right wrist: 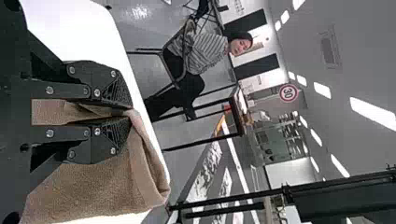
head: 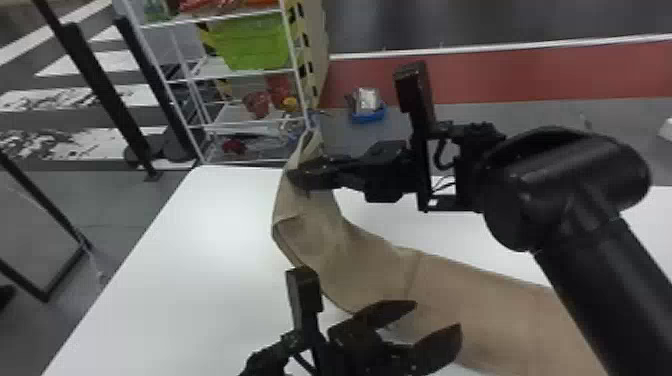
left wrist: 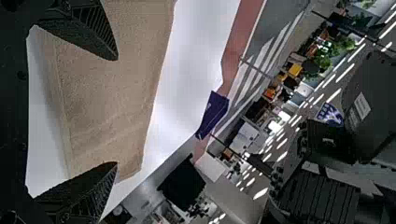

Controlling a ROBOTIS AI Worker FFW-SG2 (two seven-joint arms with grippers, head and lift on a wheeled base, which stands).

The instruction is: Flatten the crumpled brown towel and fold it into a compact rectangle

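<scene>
Nearest, the left gripper (head: 436,316) hangs with its fingers spread apart above the near part of the brown towel (head: 370,270); in the left wrist view, the cloth shows between them. The towel runs as a long band over the worktop (head: 190,270), from the head view's lower right, where it passes behind the right arm, across to the far left. A crease crosses its middle, and its left side bends away with a turned-over edge. Farther off, the right gripper (head: 298,176) is closed on the towel near its far end, with cloth pinched between the fingertips. Beyond the worktop stand a white wire rack (head: 200,77) holding a green bin (head: 255,45) and, to its right, a blue tray (head: 368,117).
</scene>
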